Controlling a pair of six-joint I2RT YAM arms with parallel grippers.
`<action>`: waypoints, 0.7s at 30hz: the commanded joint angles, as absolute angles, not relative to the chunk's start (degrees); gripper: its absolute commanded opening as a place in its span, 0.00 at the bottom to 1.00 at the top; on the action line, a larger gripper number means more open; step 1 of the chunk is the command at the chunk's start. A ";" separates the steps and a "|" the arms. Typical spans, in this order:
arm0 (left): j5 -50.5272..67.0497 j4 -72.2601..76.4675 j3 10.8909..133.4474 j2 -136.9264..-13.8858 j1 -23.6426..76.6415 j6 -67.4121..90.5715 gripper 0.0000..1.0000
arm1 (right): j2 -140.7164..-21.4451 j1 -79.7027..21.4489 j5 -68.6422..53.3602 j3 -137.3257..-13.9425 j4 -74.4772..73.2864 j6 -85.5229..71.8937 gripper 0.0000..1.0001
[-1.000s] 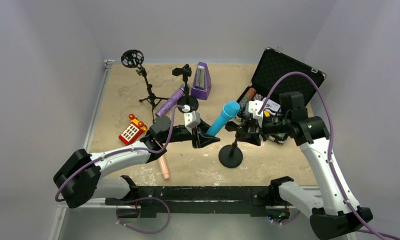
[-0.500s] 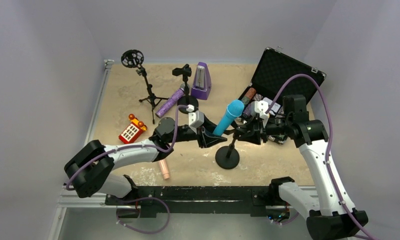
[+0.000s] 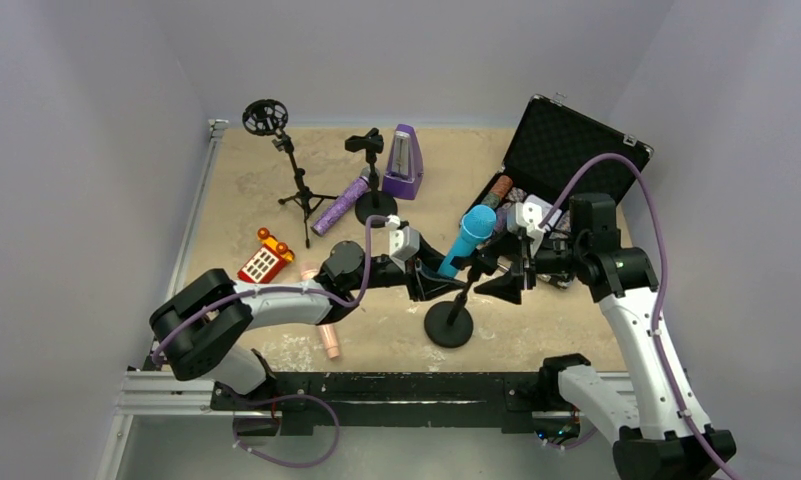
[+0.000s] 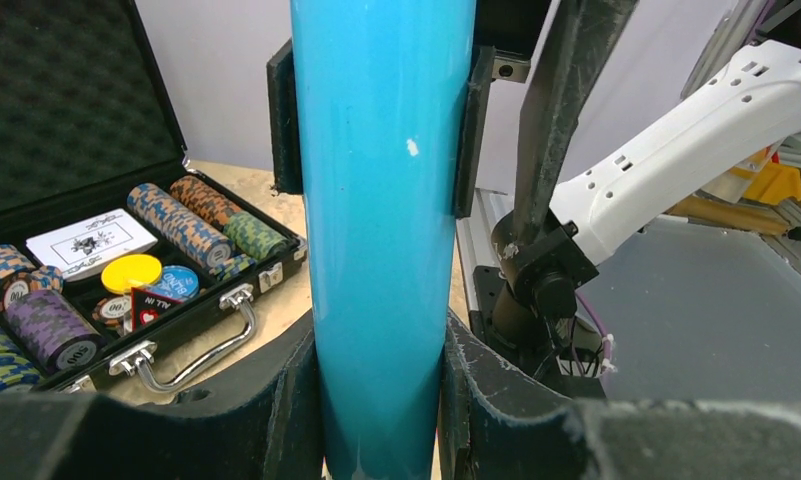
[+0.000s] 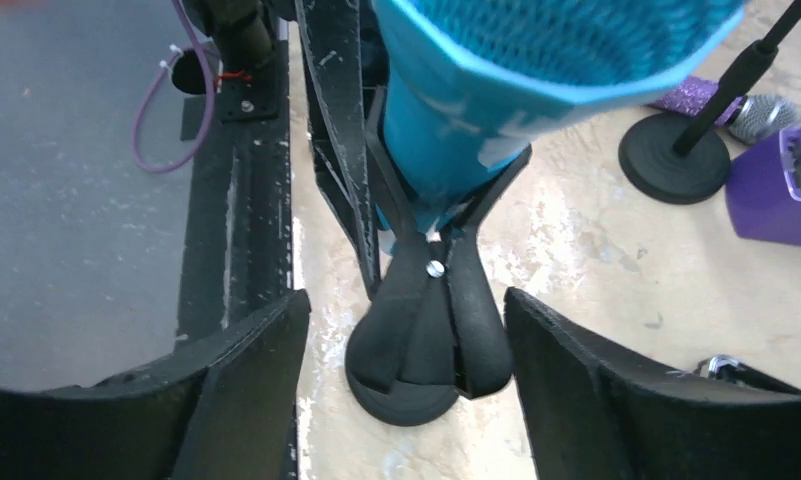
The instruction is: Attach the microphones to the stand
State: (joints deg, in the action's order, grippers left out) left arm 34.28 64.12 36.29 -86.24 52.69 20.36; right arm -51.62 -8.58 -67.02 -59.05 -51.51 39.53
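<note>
My left gripper (image 4: 381, 410): pinching the lower end of the blue mic (image 4: 381, 200), one finger pressed to each side of the barrel.

My right gripper (image 5: 421, 400): jaws spread wide. The lever of the clip (image 5: 428, 320) sits between them with a gap on each side, so I read nothing as gripped.

Blue mic: off the table (image 3: 396, 330), tilted, head up and toward the far right. I see its barrel between the clip's two plates, on top of the near stand (image 3: 448, 325).

Near stand: round black base on the table between the two arms, thin pole leaning up to the clip.

Pink mic (image 3: 329, 343): lying near the front edge, partly hidden under the left arm (image 3: 276, 300).

Purple mic (image 3: 340, 206): lying flat, grey head just beside the base of the far stand (image 3: 376, 209).

Tripod (image 3: 294, 185): far left, with a round ring mount on top.

Metronome (image 3: 404, 160): purple, just beside the far stand.

Toy phone (image 3: 261, 264): red, on the table behind the left arm.

Case (image 3: 566, 150): far right, lid open, with poker chips and a card deck inside.
</note>
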 commanded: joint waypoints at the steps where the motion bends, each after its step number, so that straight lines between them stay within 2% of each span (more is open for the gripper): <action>1: 33.10 68.51 38.15 -85.54 53.44 20.43 0.03 | -49.55 -8.96 -71.20 -59.97 -49.53 38.79 0.85; 3: 31.91 68.39 37.05 -84.76 53.44 20.67 0.33 | -49.01 -8.95 -70.78 -60.89 -49.64 38.27 0.89; 4: 31.39 68.60 36.42 -84.30 53.44 20.78 0.44 | -49.04 -8.96 -70.76 -61.50 -50.35 38.49 0.90; 6: 30.35 68.39 35.32 -83.19 53.44 20.91 0.60 | -49.19 -8.96 -70.80 -62.59 -51.58 39.09 0.92; 7: 30.06 67.95 34.95 -82.52 53.44 20.92 0.65 | -49.26 -8.96 -70.80 -63.00 -52.00 39.17 0.93; 12: 28.89 64.44 32.17 -77.26 53.20 19.38 0.77 | -48.65 -8.77 -70.62 -62.18 -51.89 39.13 0.96; 17: 28.32 57.67 27.37 -68.72 52.61 15.52 0.87 | -44.40 -7.68 -70.96 -55.51 -47.13 38.69 0.97; 21: 27.21 49.94 22.73 -59.85 52.30 12.68 0.89 | -39.29 -7.38 -71.66 -47.39 -38.25 36.68 0.98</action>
State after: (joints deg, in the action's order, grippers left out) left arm 28.60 56.34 26.46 -67.09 52.75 17.43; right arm -43.24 -7.81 -69.21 -53.36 -47.20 38.54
